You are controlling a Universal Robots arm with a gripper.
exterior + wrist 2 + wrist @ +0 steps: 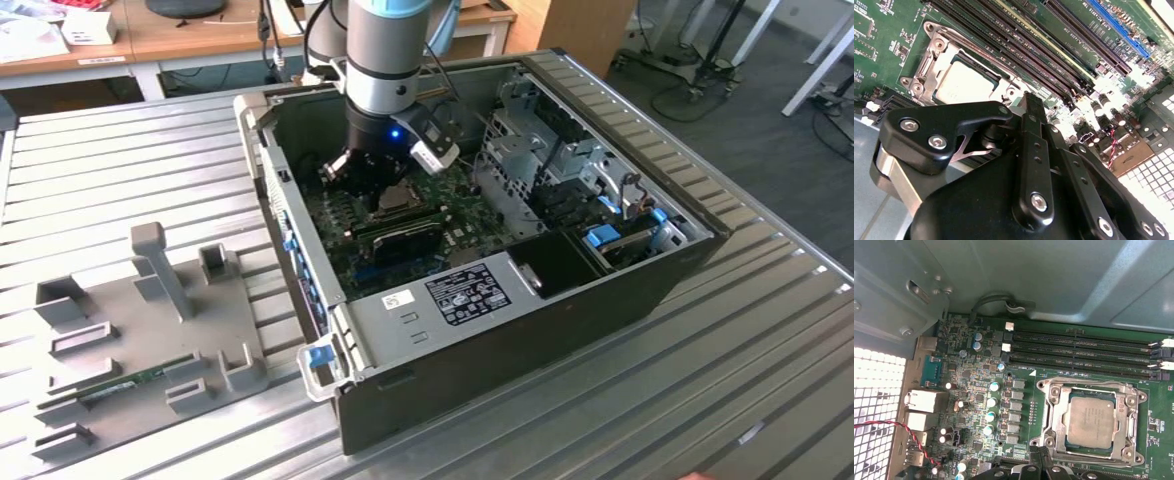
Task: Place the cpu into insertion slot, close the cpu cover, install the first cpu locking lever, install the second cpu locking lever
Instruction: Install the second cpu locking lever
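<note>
The gripper is hanging low inside the open case, its fingers looking pressed together and holding nothing. Just beyond the fingertips, the cpu is already lying flat in the slot, with the cover appearing to frame it. The socket is sitting just beside the gripper, toward the memory slots, whose long axis is running parallel to the socket's near edge. Further off, the case walls are hemming the board in.
</note>
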